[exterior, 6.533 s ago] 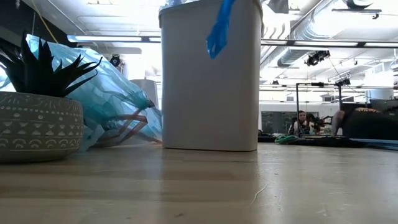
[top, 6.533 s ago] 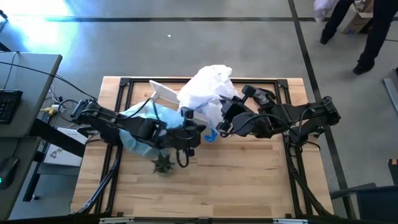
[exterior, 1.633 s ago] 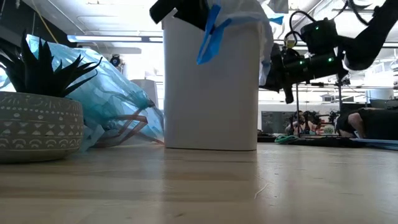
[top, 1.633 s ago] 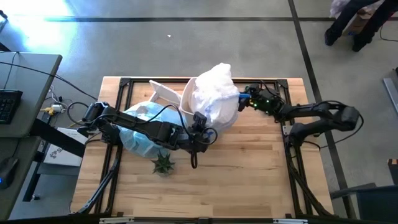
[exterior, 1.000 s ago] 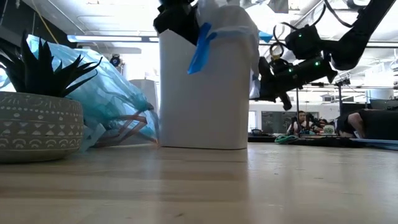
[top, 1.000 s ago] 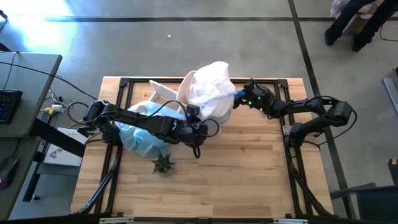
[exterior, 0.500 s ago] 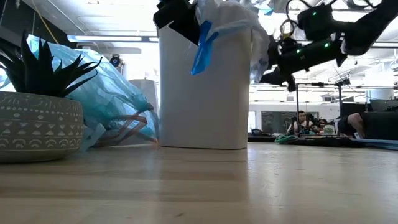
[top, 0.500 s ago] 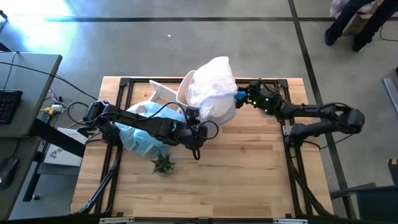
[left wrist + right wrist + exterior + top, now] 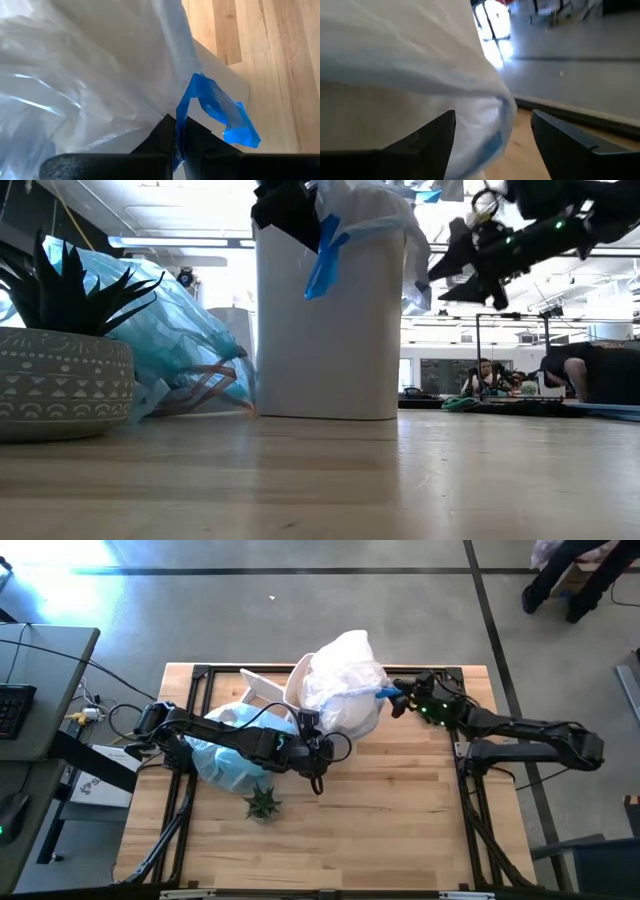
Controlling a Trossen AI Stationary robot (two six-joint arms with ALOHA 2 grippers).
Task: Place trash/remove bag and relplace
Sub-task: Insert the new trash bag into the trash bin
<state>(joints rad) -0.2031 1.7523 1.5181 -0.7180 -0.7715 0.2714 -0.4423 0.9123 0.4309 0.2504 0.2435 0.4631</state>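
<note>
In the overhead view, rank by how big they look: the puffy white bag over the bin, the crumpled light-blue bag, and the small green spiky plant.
1. Puffy white plastic bag over the bin: largest.
2. Crumpled light-blue plastic bag: next, though the left arm hides part of it, so the gap is unsure.
3. Small green spiky plant: clearly smallest.

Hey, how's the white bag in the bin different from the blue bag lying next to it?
The white bag sits in the upright white bin, billowing above its rim; the blue bag lies slumped on the table beside it. The white bag is milky with blue drawstrings; the blue bag is translucent light blue and looks filled. The left gripper pinches the white bag's blue drawstring; nothing grips the blue bag. Both are thin, crinkly plastic.
</note>
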